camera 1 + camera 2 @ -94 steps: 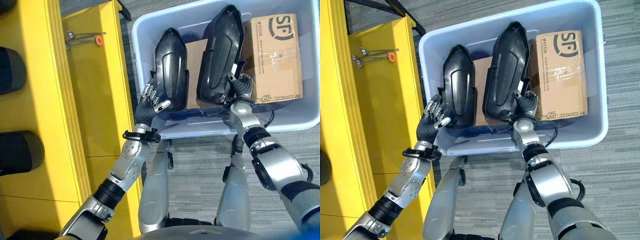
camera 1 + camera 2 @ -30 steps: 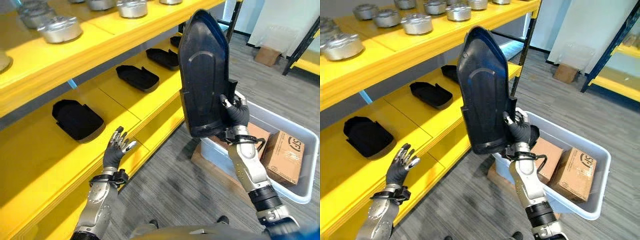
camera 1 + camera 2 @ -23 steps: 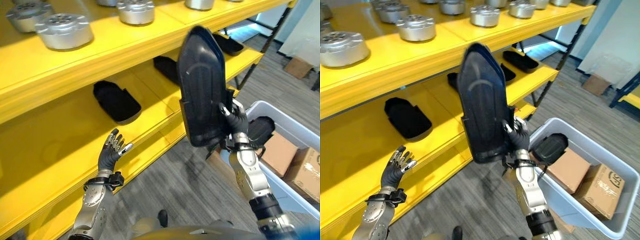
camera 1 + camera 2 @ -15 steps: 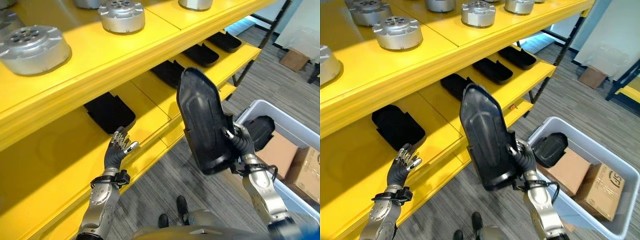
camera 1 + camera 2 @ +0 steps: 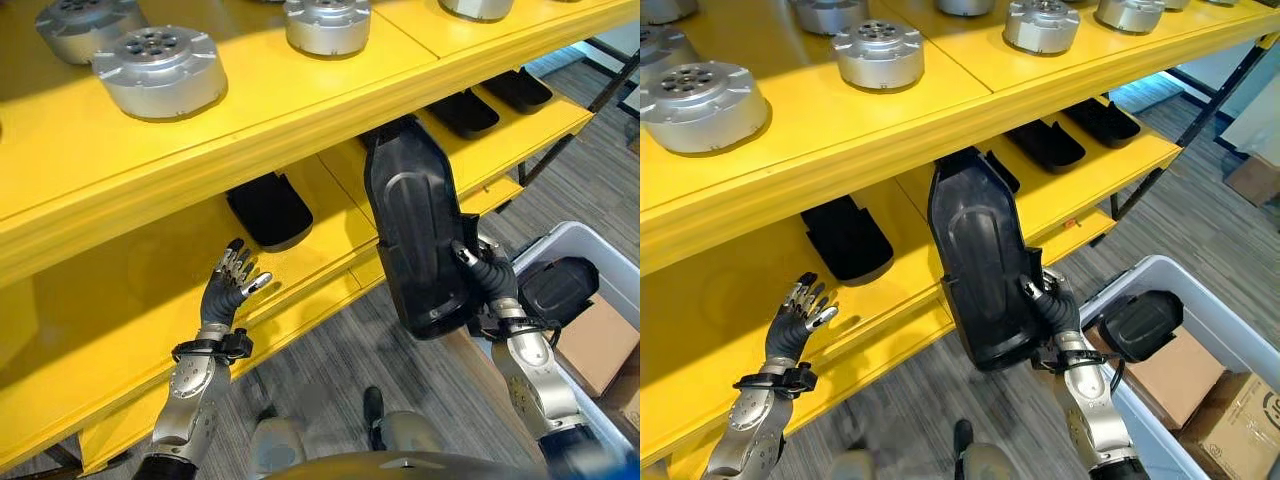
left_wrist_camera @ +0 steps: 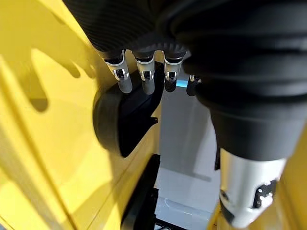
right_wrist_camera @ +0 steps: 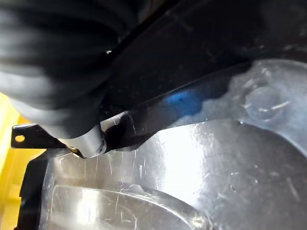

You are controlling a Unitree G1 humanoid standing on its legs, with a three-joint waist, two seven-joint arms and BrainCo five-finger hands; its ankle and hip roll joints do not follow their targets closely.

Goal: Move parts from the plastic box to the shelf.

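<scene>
Our right robot hand, still clutching the black cover, has tipped it toward the yellow shelf; left robot hand spread wide beneath.

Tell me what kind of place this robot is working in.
Probably a parts store or factory stockroom. Yellow shelving carries rows of silver machined metal discs above and black moulded covers below, and a grey plastic box of parts and cartons stands on the carpeted floor.
</scene>
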